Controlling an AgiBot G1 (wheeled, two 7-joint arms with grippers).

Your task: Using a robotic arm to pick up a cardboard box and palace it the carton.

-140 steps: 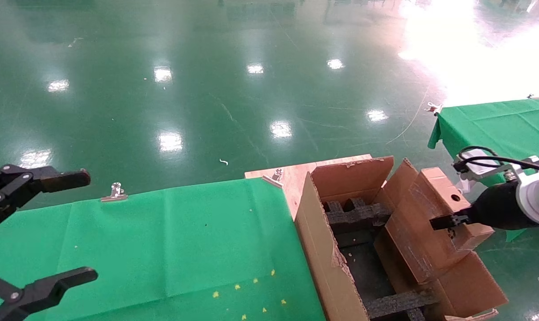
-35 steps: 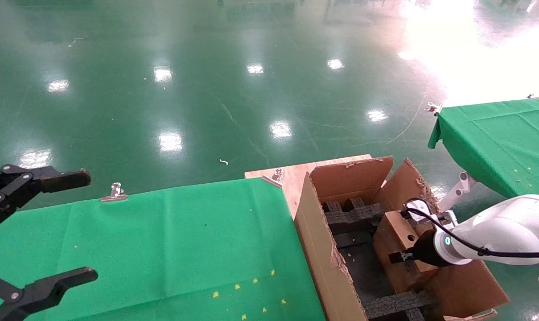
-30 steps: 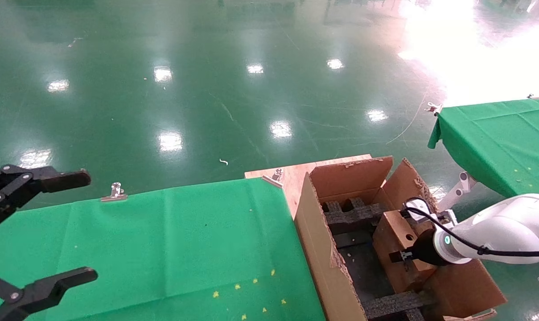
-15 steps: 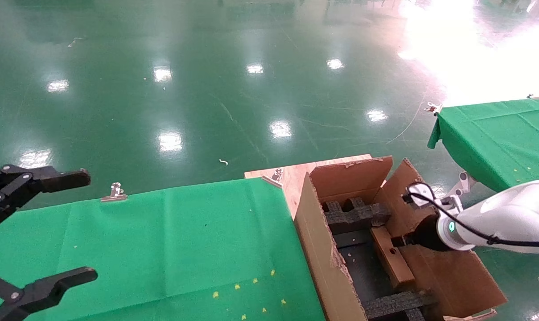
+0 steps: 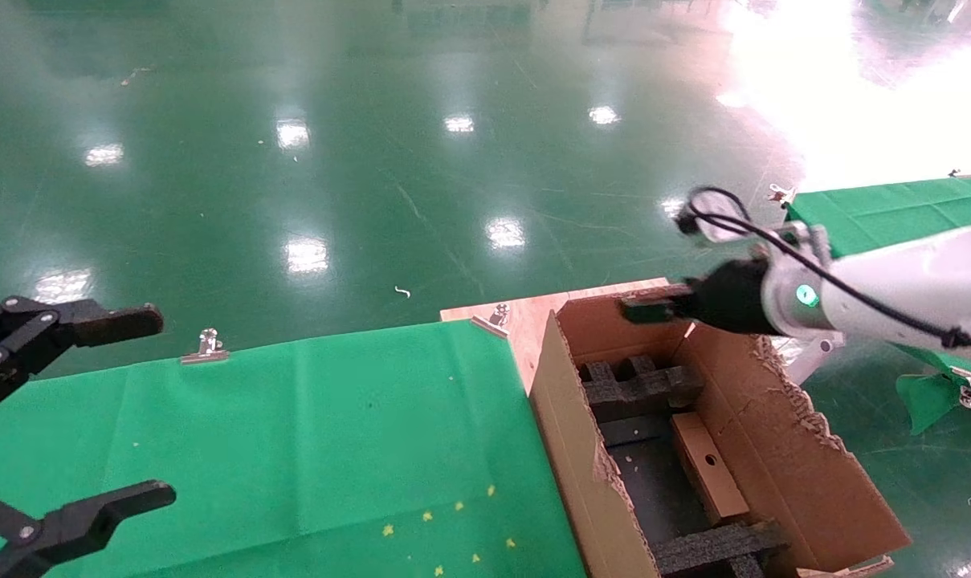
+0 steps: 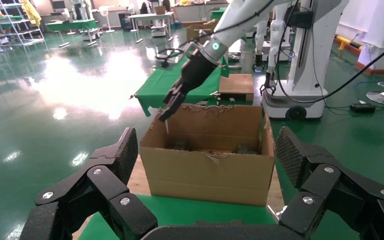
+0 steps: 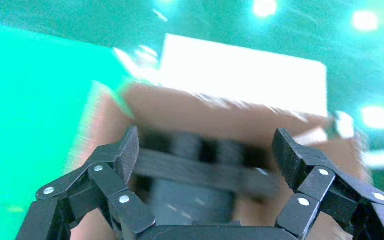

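Note:
The cardboard box (image 5: 714,486) lies flat inside the carton (image 5: 573,433), on its floor between the black foam inserts (image 5: 642,385), round hole facing up. My right gripper (image 5: 646,309), on the white robotic arm (image 5: 895,289), hovers above the carton's far flap, well clear of the box. In the right wrist view the right gripper (image 7: 207,155) is open and empty over the carton (image 7: 220,112). My left gripper (image 5: 144,409) is parked open over the green table's left end; from there the left gripper (image 6: 207,160) faces the carton (image 6: 207,175).
A green-clothed table (image 5: 292,433) lies left of the carton, its cloth held by metal clips (image 5: 208,347). The carton stands on a wooden board (image 5: 525,317). A second green table (image 5: 879,209) is at the right, beyond the arm. Shiny green floor lies behind.
The right gripper has let go of the cardboard box, which now lies flat in the carton. The right arm has risen and swung toward the carton's far flap. The left arm is unmoved.

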